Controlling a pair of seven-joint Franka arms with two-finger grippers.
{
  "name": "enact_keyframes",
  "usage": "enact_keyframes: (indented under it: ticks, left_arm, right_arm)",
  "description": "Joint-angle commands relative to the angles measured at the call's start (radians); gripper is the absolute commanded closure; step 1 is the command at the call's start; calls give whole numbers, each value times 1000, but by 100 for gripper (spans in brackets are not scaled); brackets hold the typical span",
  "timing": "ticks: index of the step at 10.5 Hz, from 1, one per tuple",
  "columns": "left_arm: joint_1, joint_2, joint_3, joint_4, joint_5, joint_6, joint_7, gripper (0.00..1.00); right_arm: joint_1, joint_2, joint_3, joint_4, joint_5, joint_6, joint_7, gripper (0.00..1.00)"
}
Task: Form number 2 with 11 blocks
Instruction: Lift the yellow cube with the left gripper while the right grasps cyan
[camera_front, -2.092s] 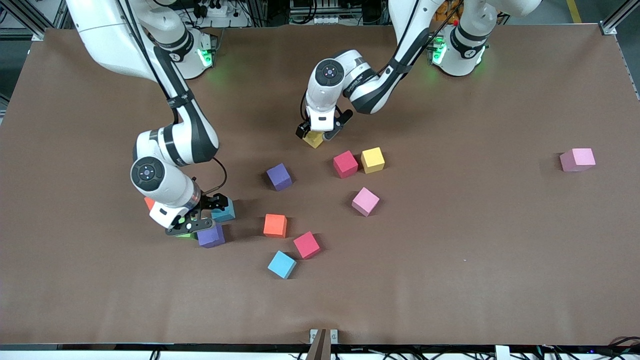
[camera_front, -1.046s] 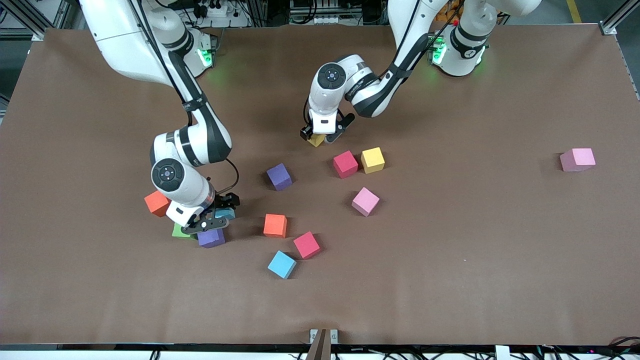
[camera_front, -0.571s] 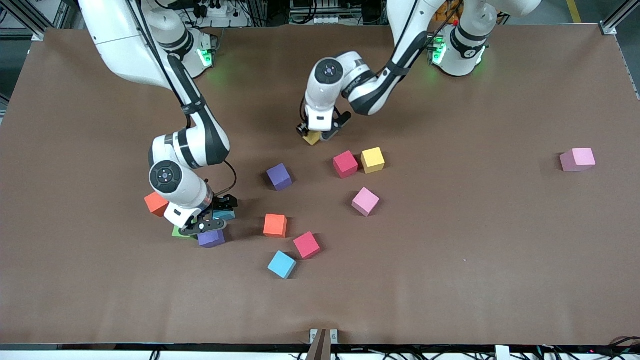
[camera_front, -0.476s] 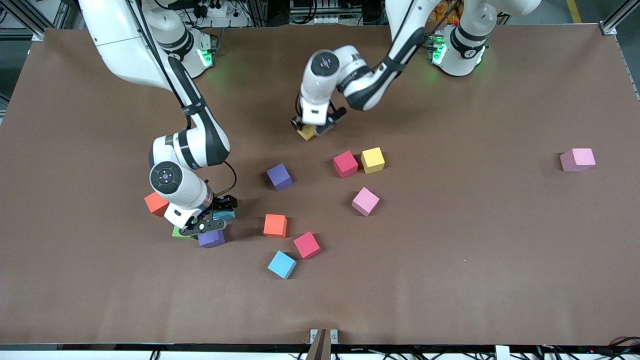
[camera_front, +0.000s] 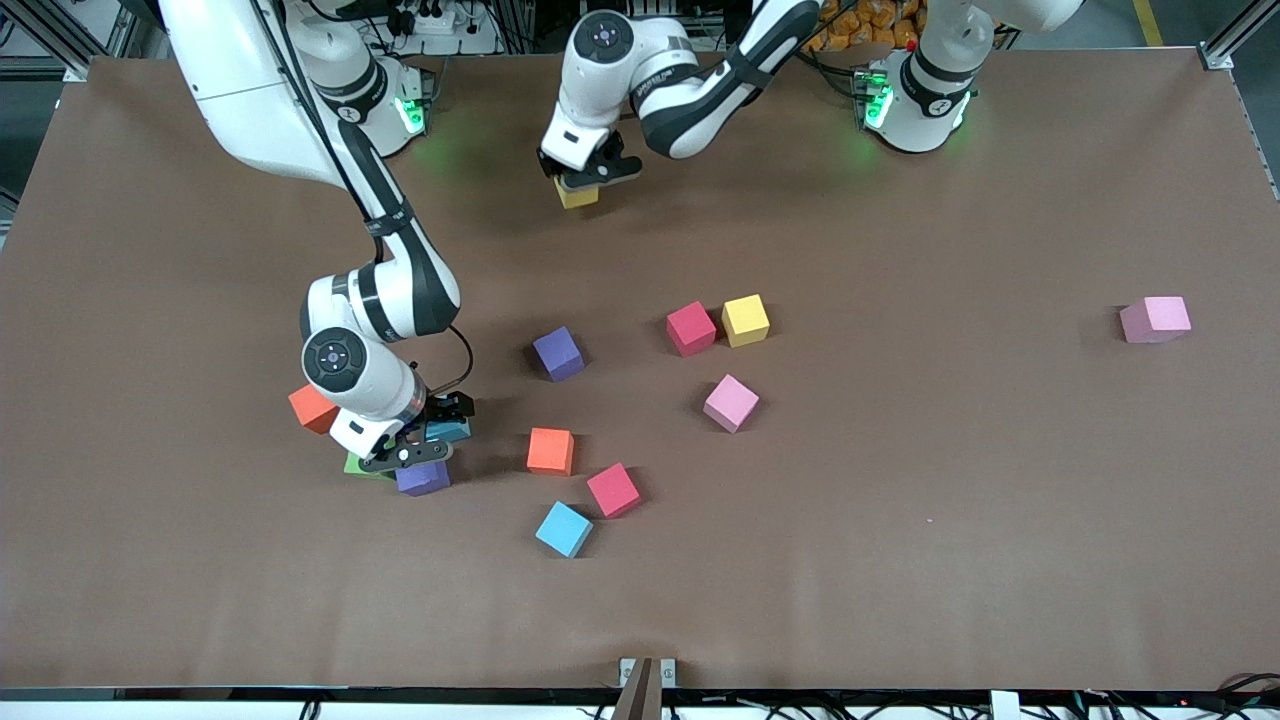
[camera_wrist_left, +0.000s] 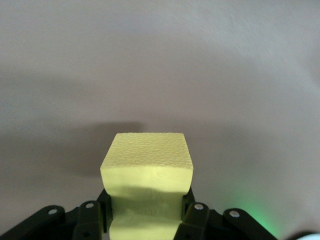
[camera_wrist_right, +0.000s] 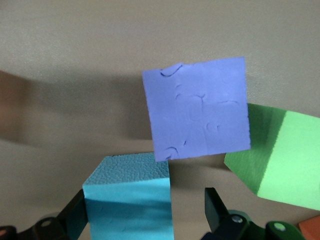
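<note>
The left claw, clamped on a small yellow foam cube, hangs over the brown worktop well apart from the green foam cube. The pinch looks low on the soft foam (it dents visibly), so the cube could twist or slip out in transit. The right claw, fingers apart, straddles the teal foam cube, touching the purple foam cube just beside the green one; a careless move there would scatter that cluster.
</note>
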Motion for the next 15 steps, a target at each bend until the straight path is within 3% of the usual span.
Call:
enact_keyframes:
  ticks: [1, 4, 5, 8, 11, 15]
  left_arm:
    - [9, 39, -14, 60, 16, -71, 186, 100]
    - [-25, 180, -7, 296, 17, -228, 283, 100]
    - [-31, 207, -5, 330, 19, -237, 314, 100]
    - [-83, 248, 38, 333, 13, -239, 412, 100]
    - [-137, 326, 59, 408, 8, -268, 328, 100]
    - [-143, 372, 64, 485, 13, -320, 268, 100]
  right_arm:
    - [-13, 5, 8, -6, 23, 6, -4, 0]
    - [-13, -3, 8, -10, 23, -1, -4, 0]
    - [-13, -3, 8, -10, 23, -2, -3, 0]
    - [-13, -12, 8, -8, 25, -7, 35, 0]
    - [-13, -52, 9, 4, 28, -57, 182, 0]
    - [-36, -112, 2, 33, 112, -161, 389, 0]
